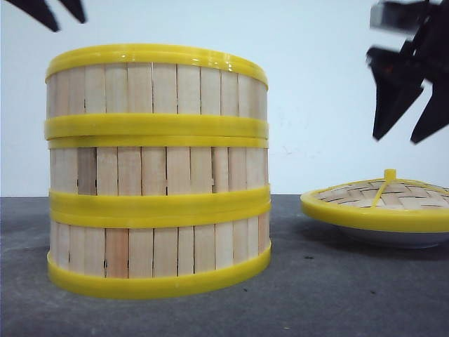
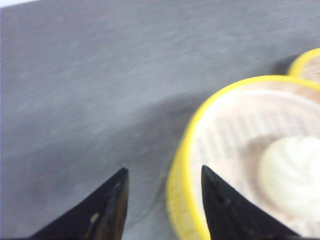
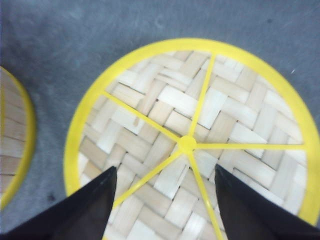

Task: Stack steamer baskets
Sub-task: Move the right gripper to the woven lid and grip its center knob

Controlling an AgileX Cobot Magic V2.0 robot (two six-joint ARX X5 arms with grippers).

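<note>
Three steamer baskets stand stacked one on another at the left of the front view, pale slat walls between yellow rims. From above, the top basket holds a white bun. My left gripper is open above the stack's edge, one finger over the basket, the other over the table; its tips show at the top left. My right gripper is open and empty, high above the woven lid, and appears at the upper right.
The domed woven lid with yellow rim and knob lies on a white plate at the right. The table is dark grey, with a white wall behind. An edge of the stack shows beside the lid.
</note>
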